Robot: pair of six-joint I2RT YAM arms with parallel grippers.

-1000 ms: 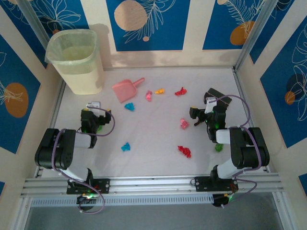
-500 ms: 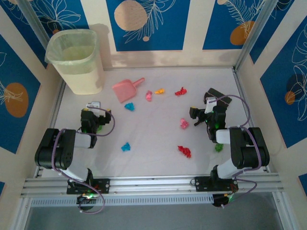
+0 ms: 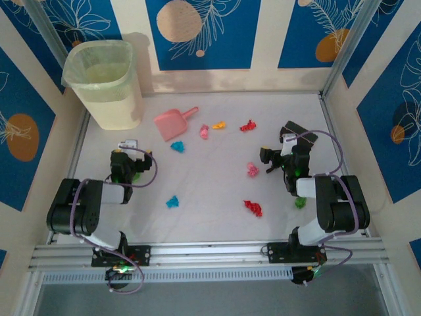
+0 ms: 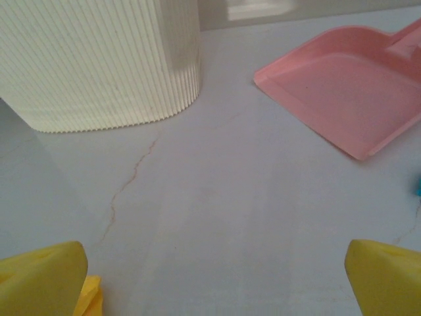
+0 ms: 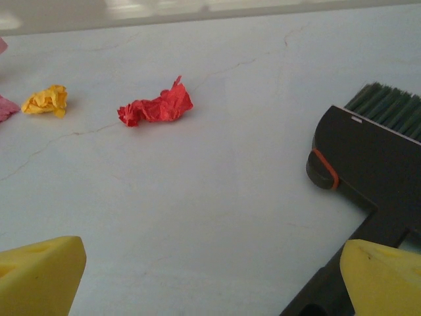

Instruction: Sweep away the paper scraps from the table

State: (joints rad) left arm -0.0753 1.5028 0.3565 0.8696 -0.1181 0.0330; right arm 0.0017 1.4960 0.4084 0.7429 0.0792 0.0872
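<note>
Table [image 3: 210,191] is pale pinkish-white. Paper scraps [image 3: 248,125] are red, pink, orange, cyan and green. Dustpan [image 3: 172,124] is pink. Bin [image 3: 108,85] is cream and ribbed. Brush [image 5: 368,158] is black with an orange ring and dark green bristles. Walls [image 3: 197,33] are beige with blue panels bearing white leaf outlines and orange discs.

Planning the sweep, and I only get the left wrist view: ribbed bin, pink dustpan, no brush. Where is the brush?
Observer: The black brush lies on the table just ahead of the open right tool, ungripped.
Operator: Any scraps behind my camera?
Observer: One cyan scrap lies toward the near edge, right of the left arm.
Operator: And the far side?
Observer: A red scrap and an orange scrap lie beyond the right tool.
</note>
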